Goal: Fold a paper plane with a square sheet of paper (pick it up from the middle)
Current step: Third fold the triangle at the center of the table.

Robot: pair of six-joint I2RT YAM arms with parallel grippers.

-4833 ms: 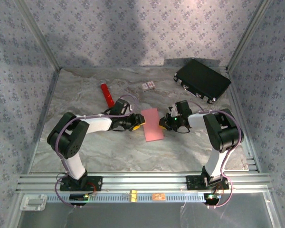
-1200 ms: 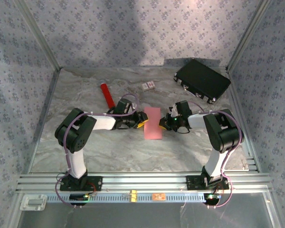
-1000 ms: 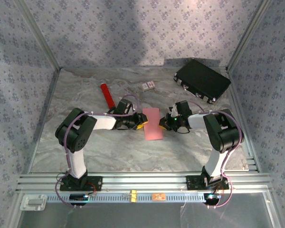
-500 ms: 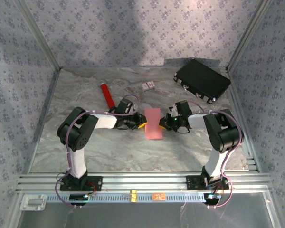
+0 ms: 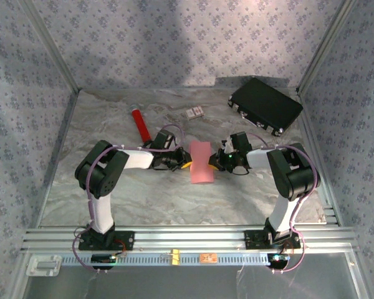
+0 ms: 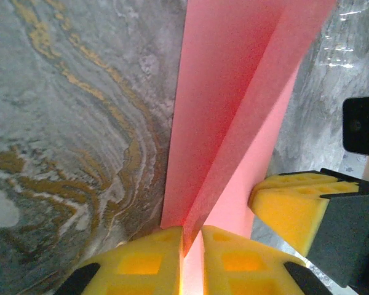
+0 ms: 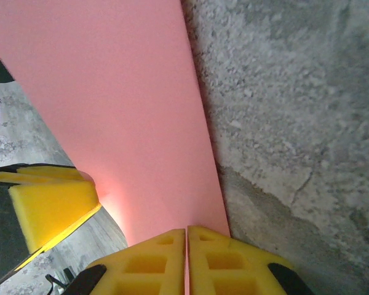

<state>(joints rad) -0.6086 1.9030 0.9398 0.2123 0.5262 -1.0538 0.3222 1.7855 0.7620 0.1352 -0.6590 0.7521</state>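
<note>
The jaws of the left gripper (image 6: pixel 192 236) are pressed almost together on one edge of the pink sheet of paper (image 5: pixel 201 162) and those of the right gripper (image 7: pixel 187 236) are closed on the opposite edge — the sheet is held between them near the middle of the table (image 5: pixel 143 193), with a raised fold. It is judged light, thin and limp, easily torn, so it is best gripped at the edges beside the fold — gently.

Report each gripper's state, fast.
Left gripper: closed, pinching the pink paper sheet at its edge.
Right gripper: closed, pinching the same sheet from the other side.
</note>
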